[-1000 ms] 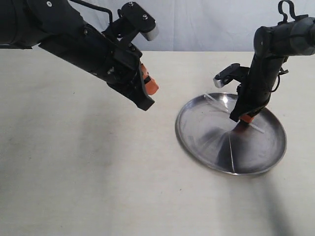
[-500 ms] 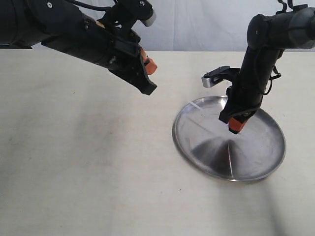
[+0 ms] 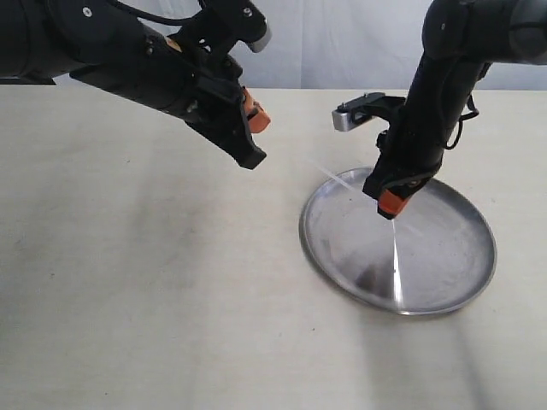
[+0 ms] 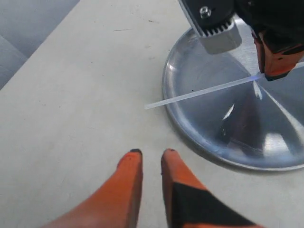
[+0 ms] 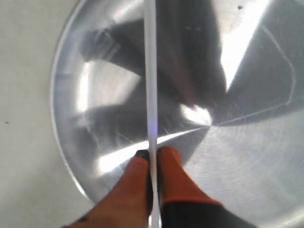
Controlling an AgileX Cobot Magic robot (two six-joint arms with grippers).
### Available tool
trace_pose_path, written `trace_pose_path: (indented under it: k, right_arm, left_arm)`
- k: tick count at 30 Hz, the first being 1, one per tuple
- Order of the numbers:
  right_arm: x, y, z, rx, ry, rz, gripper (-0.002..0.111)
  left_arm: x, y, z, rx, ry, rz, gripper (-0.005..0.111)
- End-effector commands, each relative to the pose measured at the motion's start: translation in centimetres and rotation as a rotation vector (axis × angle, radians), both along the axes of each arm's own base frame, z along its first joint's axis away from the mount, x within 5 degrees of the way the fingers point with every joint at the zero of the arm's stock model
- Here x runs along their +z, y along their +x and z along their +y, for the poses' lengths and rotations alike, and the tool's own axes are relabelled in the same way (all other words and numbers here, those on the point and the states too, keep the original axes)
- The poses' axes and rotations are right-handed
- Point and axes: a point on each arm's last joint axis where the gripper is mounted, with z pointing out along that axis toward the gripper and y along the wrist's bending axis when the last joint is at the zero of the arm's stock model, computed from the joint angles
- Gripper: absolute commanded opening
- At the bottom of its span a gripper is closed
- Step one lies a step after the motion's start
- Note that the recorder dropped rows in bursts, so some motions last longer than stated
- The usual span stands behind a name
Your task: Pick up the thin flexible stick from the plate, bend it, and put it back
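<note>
While clamped in right hand (image 5: 152, 154), stick (image 5: 150, 71) above plate (image 3: 342, 273); left hand (image 4: 149, 154) nearly together, apart from it.

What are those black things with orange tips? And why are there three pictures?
Those are two robot arms. The orange tips are the fingers of each arm's end effector, the part that pinches things.

One picture comes from a camera looking at the whole table. The other two come from small cameras on the arms' wrists, so you look down past the fingers.

On the table sits a shiny metal plate. The right end effector is pinching a thin see-through stick and holds it up over the plate. In its own camera the stick runs straight out from between the fingers.

The left end effector holds nothing. Its fingers are almost together, up above the table beside the plate.
</note>
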Motion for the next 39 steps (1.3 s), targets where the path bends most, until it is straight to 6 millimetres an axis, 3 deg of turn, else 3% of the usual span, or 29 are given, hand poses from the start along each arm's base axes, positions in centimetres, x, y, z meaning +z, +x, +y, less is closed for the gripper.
trace_pose_path:
  k: [1,8,16,24,39]
  right_arm:
    - [2.7,-1.5,0.6,-0.033,0.080,-0.028,-0.001]
    - [2.6,-6.3,0.5,-0.095,0.149,0.001,-0.001]
    - [2.2,-10.3,0.0,-0.138,0.200,-0.136,-0.001]
    - [3.8,-10.6,-0.2,-0.164,0.221,-0.232,-0.001]
    - [4.1,-10.2,-0.1,-0.281,0.240,-0.259,-0.001]
  left_arm:
    - [0.2,0.0,-0.2,0.026,-0.027,0.019,0.035]
    - [-0.3,0.5,-0.3,0.285,-0.223,0.223,0.056]
    - [-4.3,1.1,-1.2,0.451,-0.315,0.570,0.057]
    - [-4.5,1.2,-2.0,0.527,-0.464,0.725,0.057]
    - [-3.5,0.5,-3.1,0.487,-0.613,0.899,0.057]
